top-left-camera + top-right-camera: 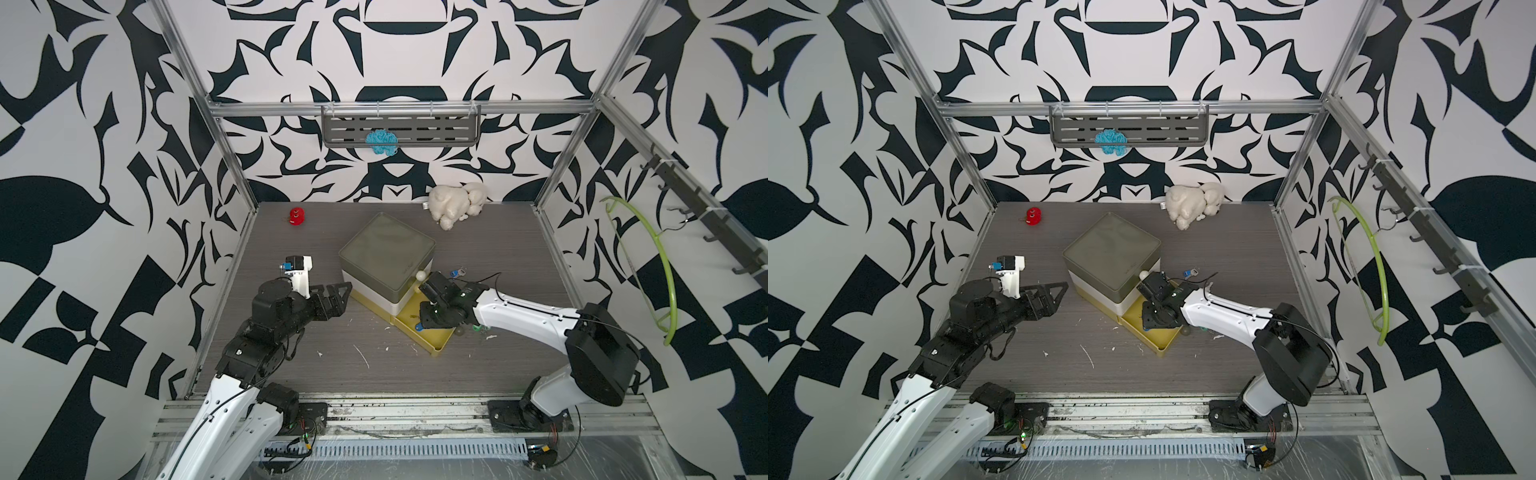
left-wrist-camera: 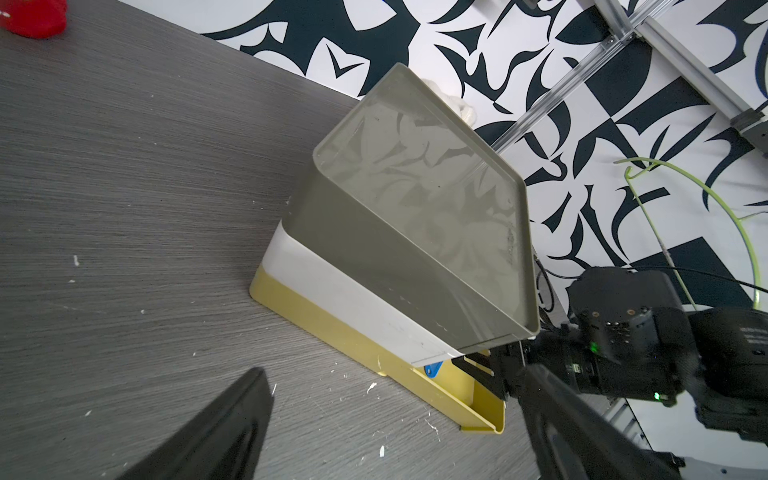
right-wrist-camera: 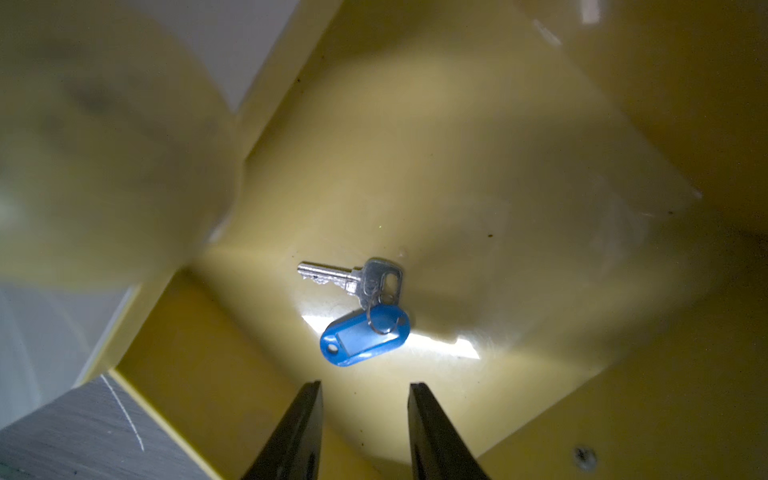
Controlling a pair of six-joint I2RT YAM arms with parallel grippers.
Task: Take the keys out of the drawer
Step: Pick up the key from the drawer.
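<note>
Box [image 1: 386, 249] stands with its yellow bottom drawer [image 1: 432, 345] pulled out. Right gripper [image 3: 365, 386] is inside the drawer, jaws parted, empty; left gripper [image 1: 341, 301] is spread wide, empty, beside the box. Key with blue tag [image 3: 374, 282] lies on the drawer floor just ahead of the right jaws.

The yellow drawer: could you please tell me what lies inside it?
A silver key on a ring with a blue tag lies on the drawer floor, near the open right gripper. Whatever sits under the white tier is hidden.
</note>
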